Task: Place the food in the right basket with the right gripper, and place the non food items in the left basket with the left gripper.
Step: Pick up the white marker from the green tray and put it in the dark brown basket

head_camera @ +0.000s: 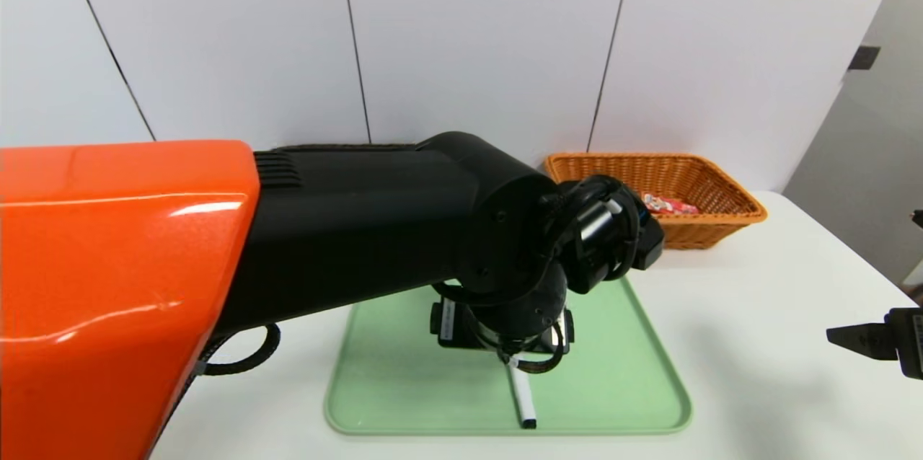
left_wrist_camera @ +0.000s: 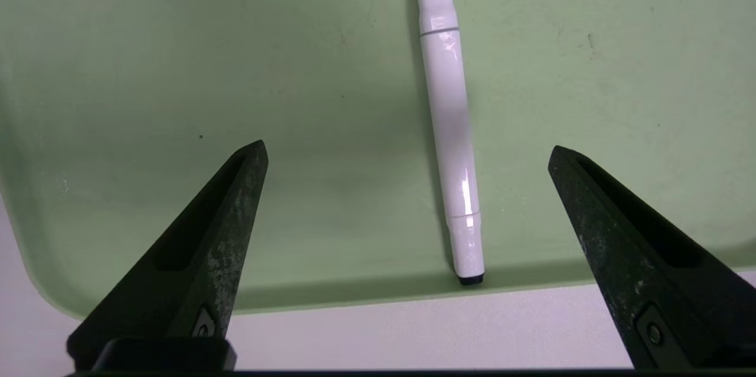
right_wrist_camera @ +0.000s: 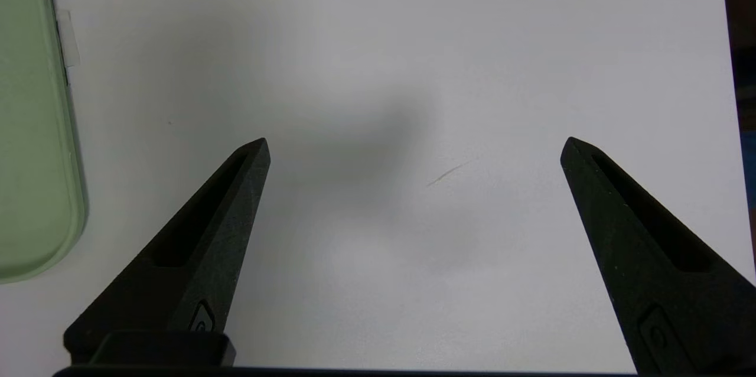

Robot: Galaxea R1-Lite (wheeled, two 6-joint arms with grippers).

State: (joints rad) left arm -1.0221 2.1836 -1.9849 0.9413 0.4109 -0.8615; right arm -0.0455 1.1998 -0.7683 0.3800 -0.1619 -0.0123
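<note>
A slim white marker point(head_camera: 522, 399) with a black tip lies on the green tray point(head_camera: 404, 373), its tip at the tray's near rim. My left gripper point(left_wrist_camera: 407, 146) hangs open just above the tray point(left_wrist_camera: 177, 70). The marker point(left_wrist_camera: 449, 129) lies between the fingers, nearer one of them, and touches neither. In the head view the left wrist hides those fingers. The red food pouch point(head_camera: 667, 205) lies inside the orange-tan right basket point(head_camera: 721, 193) at the back right. My right gripper point(right_wrist_camera: 414, 140) is open and empty over bare table at the right edge point(head_camera: 840, 336). The left arm almost entirely hides the left basket.
My orange and black left arm point(head_camera: 288, 244) crosses the head view from the left and covers the back left of the white table point(head_camera: 757, 345). The tray's rounded corner point(right_wrist_camera: 29, 158) lies off to one side of the right gripper.
</note>
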